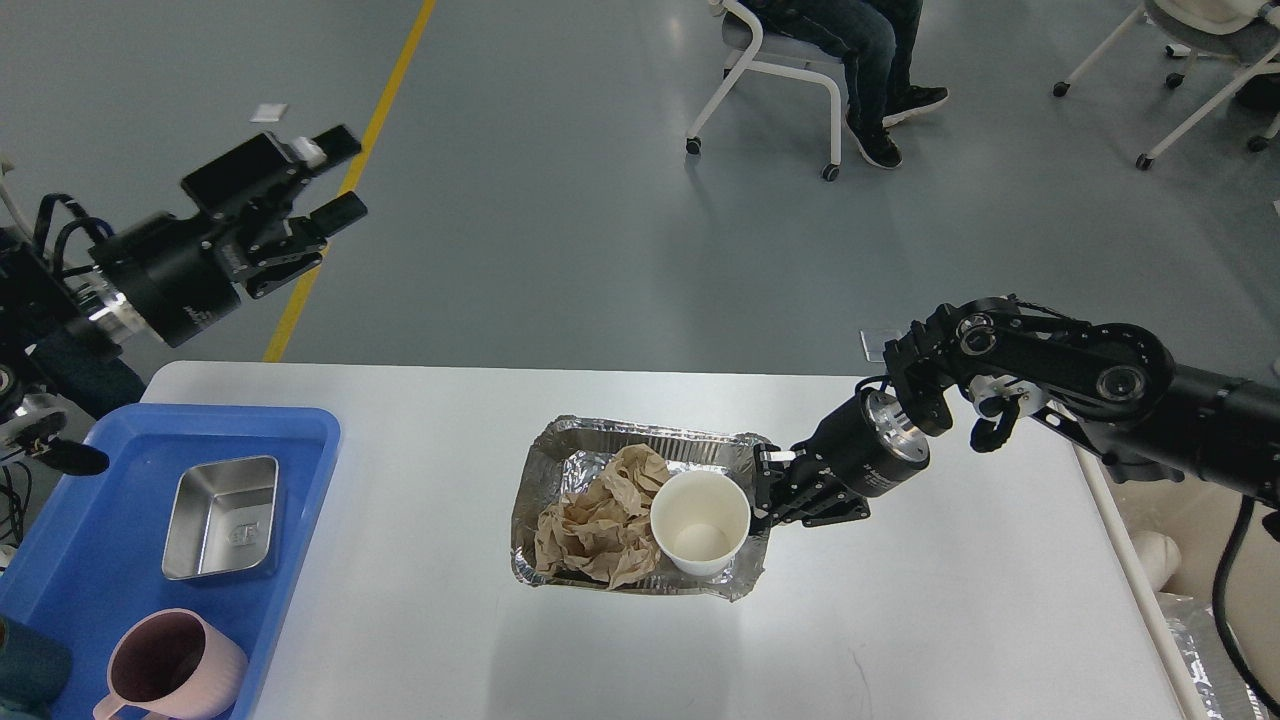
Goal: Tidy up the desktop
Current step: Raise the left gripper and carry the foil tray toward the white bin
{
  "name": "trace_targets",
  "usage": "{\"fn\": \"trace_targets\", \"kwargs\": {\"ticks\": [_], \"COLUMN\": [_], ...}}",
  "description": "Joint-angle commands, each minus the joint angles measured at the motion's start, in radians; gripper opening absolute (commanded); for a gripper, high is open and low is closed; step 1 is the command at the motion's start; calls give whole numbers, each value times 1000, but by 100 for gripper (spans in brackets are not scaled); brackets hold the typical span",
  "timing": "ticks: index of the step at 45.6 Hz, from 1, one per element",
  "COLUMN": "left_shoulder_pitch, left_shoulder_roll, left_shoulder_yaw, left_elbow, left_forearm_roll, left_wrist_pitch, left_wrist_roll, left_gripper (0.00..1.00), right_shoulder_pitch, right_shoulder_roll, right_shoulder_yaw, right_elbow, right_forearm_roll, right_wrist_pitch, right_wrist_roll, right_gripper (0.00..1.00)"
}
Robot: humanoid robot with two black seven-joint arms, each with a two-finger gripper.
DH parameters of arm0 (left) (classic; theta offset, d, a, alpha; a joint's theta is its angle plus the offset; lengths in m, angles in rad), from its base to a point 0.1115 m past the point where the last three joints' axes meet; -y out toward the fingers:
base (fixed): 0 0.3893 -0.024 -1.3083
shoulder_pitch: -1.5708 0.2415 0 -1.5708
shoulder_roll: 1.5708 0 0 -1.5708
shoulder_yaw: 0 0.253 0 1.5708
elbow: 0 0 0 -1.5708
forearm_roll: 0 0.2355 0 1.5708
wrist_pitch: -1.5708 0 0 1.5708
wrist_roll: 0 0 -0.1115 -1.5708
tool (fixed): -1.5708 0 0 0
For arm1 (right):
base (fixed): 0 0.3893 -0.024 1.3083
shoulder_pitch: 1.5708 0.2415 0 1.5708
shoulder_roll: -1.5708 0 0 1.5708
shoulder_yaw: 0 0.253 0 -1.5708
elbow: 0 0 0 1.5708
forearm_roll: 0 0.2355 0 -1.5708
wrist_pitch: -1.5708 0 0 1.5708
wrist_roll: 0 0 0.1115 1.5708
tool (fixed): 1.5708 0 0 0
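Observation:
The white-grey desktop holds a foil tray at its middle. A crumpled brown paper and a white paper cup lie inside the tray. My right gripper is at the tray's right rim, just right of the cup, and looks shut on the rim. My left gripper is open and empty, raised high at the upper left, beyond the desktop's far edge.
A blue tray at the left holds a steel container and a pink mug. A cream bin with foil in it stands right of the desktop. A seated person is across the floor.

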Motion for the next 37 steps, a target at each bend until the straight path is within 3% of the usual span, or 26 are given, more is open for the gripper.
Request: {"fn": "trace_targets", "kwargs": {"ticks": [1,10,28,37], "left_shoulder_pitch": [97,203,234,224], "left_shoulder_roll": [-13,-94,-244,-322], "left_shoulder_yaw": [-57,-65,-129,-142], "left_elbow": [56,191,239,279], "left_forearm_roll": [-223,-559,-583,-583], "left_wrist_pitch": [72,101,104,121], "left_wrist_roll": [-5,-7,-4,-4], "left_gripper": [97,97,97,97], "right_shoulder_pitch": [-42,-139,-340,-432], "right_shoulder_roll": [-54,-184,-506,-602], "right_shoulder_yaw": [41,119,238,239], "right_elbow": [1,0,-26,-77], "right_forearm_roll": [5,8,221,418], "right_wrist_pitch": [0,-7,-130,-202], "right_wrist_roll": [0,0,2,2], "right_gripper": [0,0,0,0]}}
